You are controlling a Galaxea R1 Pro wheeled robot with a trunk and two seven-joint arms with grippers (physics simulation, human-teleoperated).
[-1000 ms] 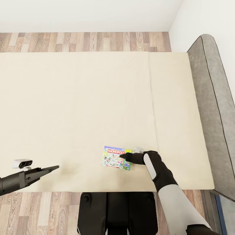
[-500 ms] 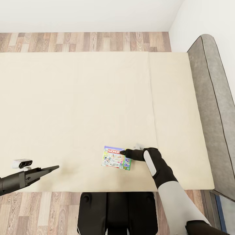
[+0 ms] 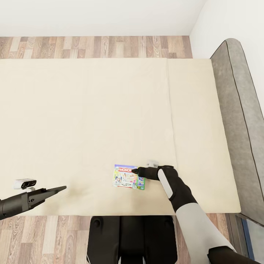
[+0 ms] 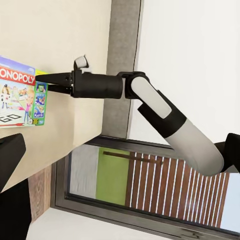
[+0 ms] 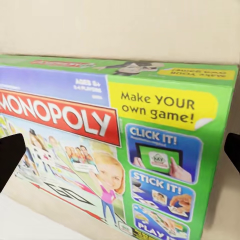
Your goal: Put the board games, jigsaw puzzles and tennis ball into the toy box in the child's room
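Note:
One board game (image 3: 126, 176), a green and blue Monopoly box, lies flat on the beige mattress of the bed (image 3: 91, 110) near its front edge. My right gripper (image 3: 135, 171) reaches in from the right at the box's right end. In the right wrist view the box (image 5: 120, 130) spreads across the picture, and the two dark fingertips (image 5: 10, 160) stand far apart at either side, open around its green end. The left wrist view shows the same box (image 4: 20, 95) with the right gripper (image 4: 52, 83) at its edge. My left gripper (image 3: 60, 189) hovers open over the mattress's front left, holding nothing.
The grey padded headboard (image 3: 238, 110) runs along the right side of the bed. Wooden floor (image 3: 95, 47) lies beyond the bed below a white wall. My dark base (image 3: 132, 238) stands against the bed's front edge.
My right gripper has slid a little to the left over the game box. The box has shifted slightly left and turned a bit. The left arm has not moved.

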